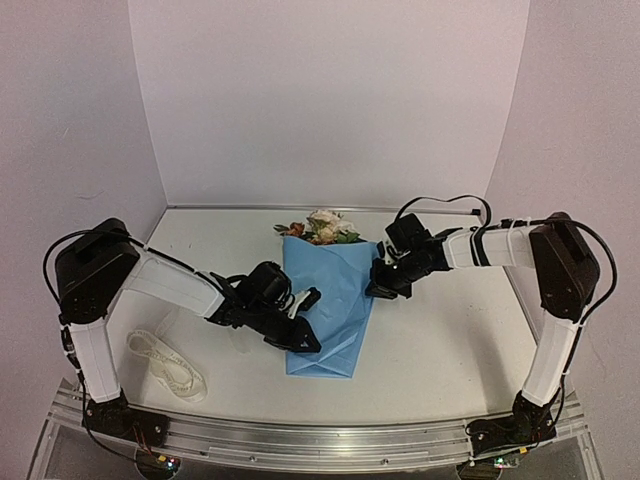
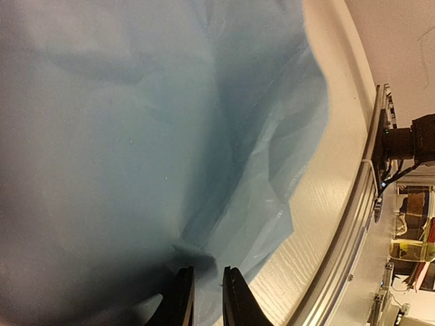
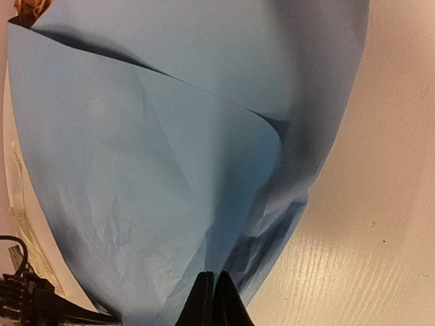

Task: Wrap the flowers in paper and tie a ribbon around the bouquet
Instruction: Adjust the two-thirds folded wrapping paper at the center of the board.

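Two grippers: both low at the paper, one on either side, so the bundle lies between them.
Left gripper (image 2: 206, 285): fingers a narrow slit apart, tips at a crumpled fold on the near edge of the paper. I cannot tell whether the fold is nipped or only touched.
Right gripper (image 3: 212, 288): fingers pressed tight together, tips against the opposite edge of the paper. Whether a layer is caught between them does not show.
Paper (image 1: 335, 290): light-blue sheet, folded over itself into a loose, long wrap with one flap lapped across. It is creased and baggy towards the left gripper.
Flowers (image 1: 323, 226): cream, peach and rust heads with some green, poking out of the far end of the paper. They sit beyond both grippers, nearer the right one. The stems are hidden inside.
Ribbon (image 1: 165, 364): cream, heaped in a loose loop, well apart from the left gripper on its outer side, close to that arm's base. Nothing is touching it.
Done, by my reckoning: flowers laid in and the paper folded round them, though the wrap looks slack.
Left, by my reckoning: snugging the wrap, then all the ribbon work of fetching, passing it round and tying. No bow yet, so roughly halfway at best.
Table (image 1: 440, 340): white, faint wood grain, glossy under the lamp, with a metal rail (image 1: 320, 440) along the near edge.
Room: plain pale walls (image 1: 330, 100) close on three sides. Blurred clutter lies beyond the rail.
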`<state>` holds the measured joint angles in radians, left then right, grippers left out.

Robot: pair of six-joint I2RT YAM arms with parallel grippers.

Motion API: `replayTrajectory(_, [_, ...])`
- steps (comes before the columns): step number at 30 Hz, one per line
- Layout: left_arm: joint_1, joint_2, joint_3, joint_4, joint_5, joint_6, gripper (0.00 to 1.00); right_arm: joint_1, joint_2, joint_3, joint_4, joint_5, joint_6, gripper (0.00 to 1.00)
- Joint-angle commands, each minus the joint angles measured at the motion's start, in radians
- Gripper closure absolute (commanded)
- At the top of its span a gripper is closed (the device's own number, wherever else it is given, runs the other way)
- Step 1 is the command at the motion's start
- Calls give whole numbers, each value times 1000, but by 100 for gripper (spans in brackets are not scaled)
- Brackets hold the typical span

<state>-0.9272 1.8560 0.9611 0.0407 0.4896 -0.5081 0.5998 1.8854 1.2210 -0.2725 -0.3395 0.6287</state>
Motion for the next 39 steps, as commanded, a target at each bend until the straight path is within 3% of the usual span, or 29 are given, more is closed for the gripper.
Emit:
replayTrajectory(1, [0,76,30,41,38,-27,85,-8,-1,3,36,33,-19,100])
replayTrajectory(6, [-1,93,23,31,29,-32,86,-9,-8,26,-5,35,-6,99])
replayTrajectory(10, [-2,73,12,54,38,-36,84,-6,-65,-8,-37,18,33,76])
replayTrajectory(16, [-1,17,-2,76,62,-29,78,43,-259,-102,-104,13,54,63])
replayTrajectory(24, [-1,-129,-71,36,33,-19,79,173,-341,-151,-70,-27,110,71])
replayTrajectory(31, [-1,-145,-137,26,29,-15,87,242,-211,-42,-9,-94,156,83])
replayTrajectory(39, [-2,-138,-135,30,25,-2,90,265,-107,56,-2,-124,180,83])
